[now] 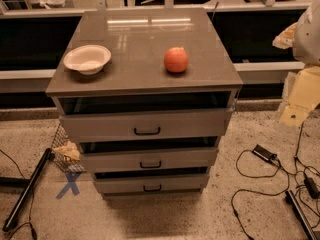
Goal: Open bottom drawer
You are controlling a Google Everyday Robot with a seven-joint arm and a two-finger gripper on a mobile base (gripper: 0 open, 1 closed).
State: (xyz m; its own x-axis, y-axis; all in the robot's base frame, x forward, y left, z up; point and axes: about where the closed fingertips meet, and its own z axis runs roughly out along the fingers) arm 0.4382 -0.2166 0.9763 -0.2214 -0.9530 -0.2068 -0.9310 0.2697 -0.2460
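The bottom drawer (150, 184) is the lowest and slimmest front of a grey-taupe cabinet (145, 79), with a small black bar handle (152, 188) at its centre. A dark gap runs above its front and no inner tray shows. Above it are the middle drawer (149, 160) and the tall top drawer (145, 125). My gripper (294, 115) hangs at the right edge of the view, on a pale cream arm part. It is well right of the cabinet, higher than the cabinet top, and touches nothing.
A white bowl (87, 59) and an orange-red fruit (176, 60) sit on the cabinet top. Black cables and a small box (264, 153) lie on the floor to the right. On the left are a black pole (27, 189), a wire basket (64, 151) and a blue tape X (70, 184).
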